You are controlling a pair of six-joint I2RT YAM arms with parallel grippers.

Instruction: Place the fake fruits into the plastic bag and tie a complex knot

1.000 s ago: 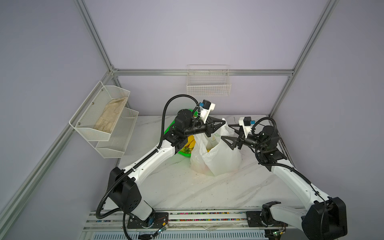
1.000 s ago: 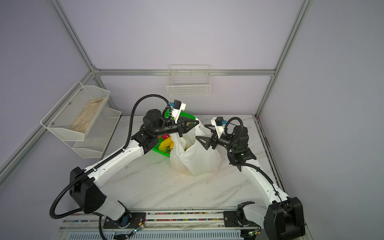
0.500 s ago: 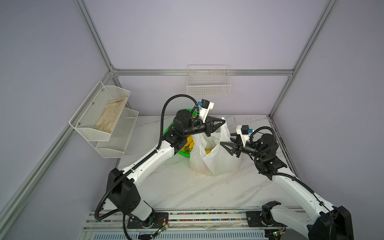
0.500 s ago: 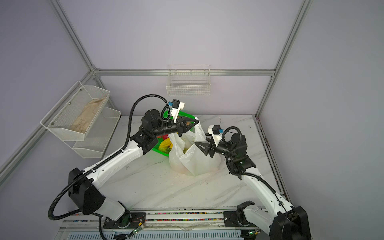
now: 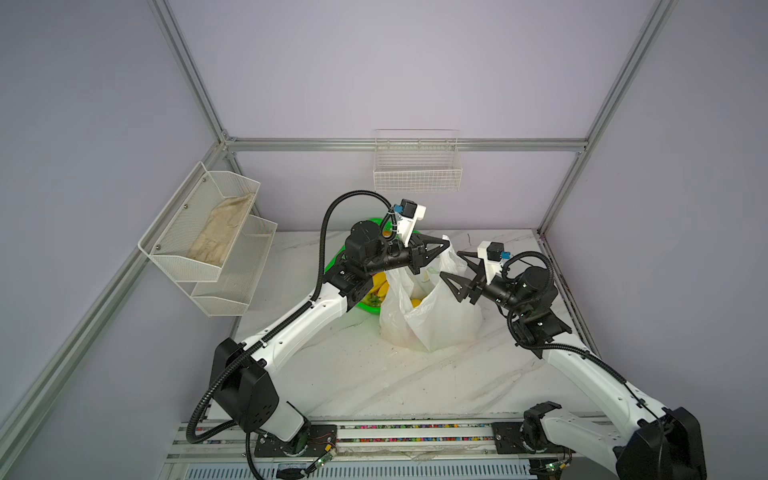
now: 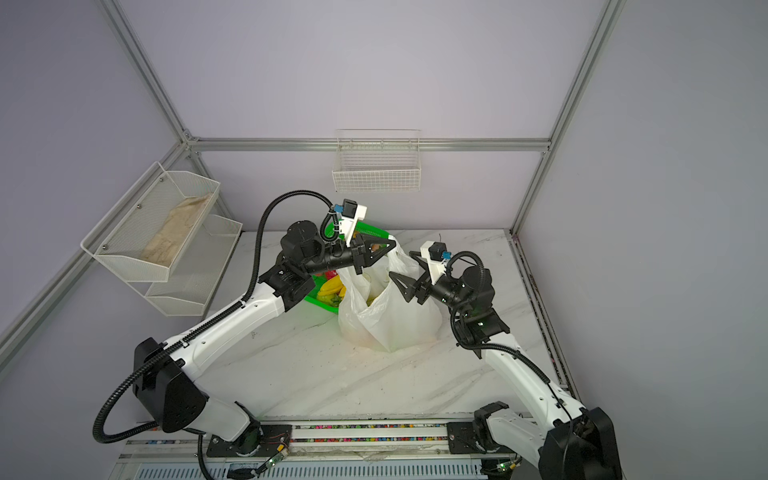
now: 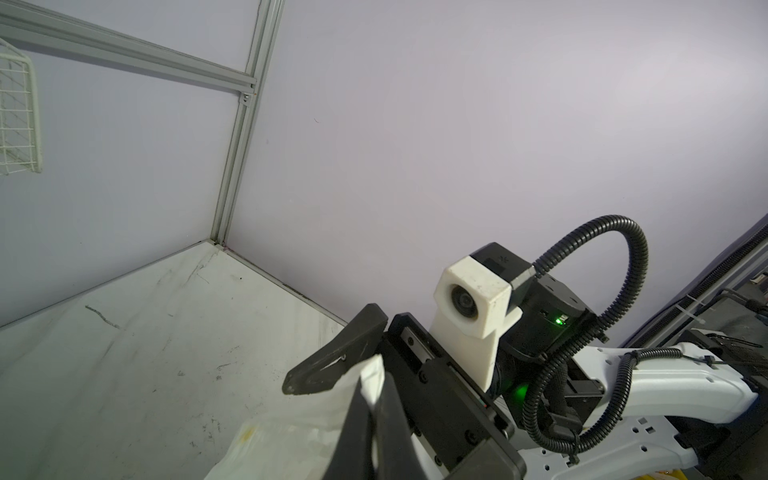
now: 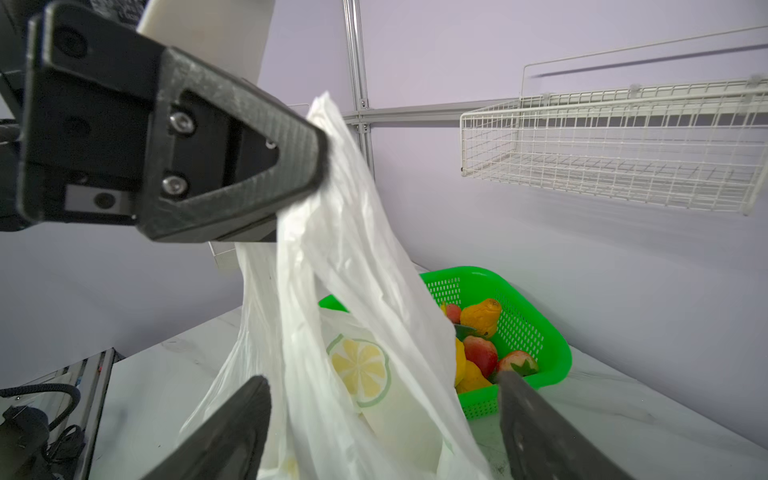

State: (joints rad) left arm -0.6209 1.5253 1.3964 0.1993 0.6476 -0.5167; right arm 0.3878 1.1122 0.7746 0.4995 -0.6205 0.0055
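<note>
The plastic bag (image 5: pixel 432 316) (image 6: pixel 390 320) stands on the marble table, translucent white with a lemon print (image 8: pixel 359 368). My left gripper (image 5: pixel 447 245) (image 6: pixel 392 243) (image 7: pixel 371 378) (image 8: pixel 320 166) is shut on one bag handle and holds it up. My right gripper (image 5: pixel 451 264) (image 6: pixel 401 263) (image 8: pixel 380 378) is open just right of that handle, its two fingers on either side of the bag's upper folds without pinching them. Something yellow (image 5: pixel 417 301) shows inside the bag. More fake fruits (image 8: pixel 482 357) (image 6: pixel 330 289) lie in the green basket (image 8: pixel 540 332). No knot shows.
The green basket (image 5: pixel 368 307) sits behind and left of the bag, partly under my left arm. A white wire basket (image 5: pixel 417 174) hangs on the back wall. A two-tier mesh shelf (image 5: pixel 183 249) with a beige cloth (image 5: pixel 220 232) is on the left wall.
My right gripper dipped toward the bag's side, then rose again and ended slightly closer to the held handle. The left gripper kept its hold and barely moved.
</note>
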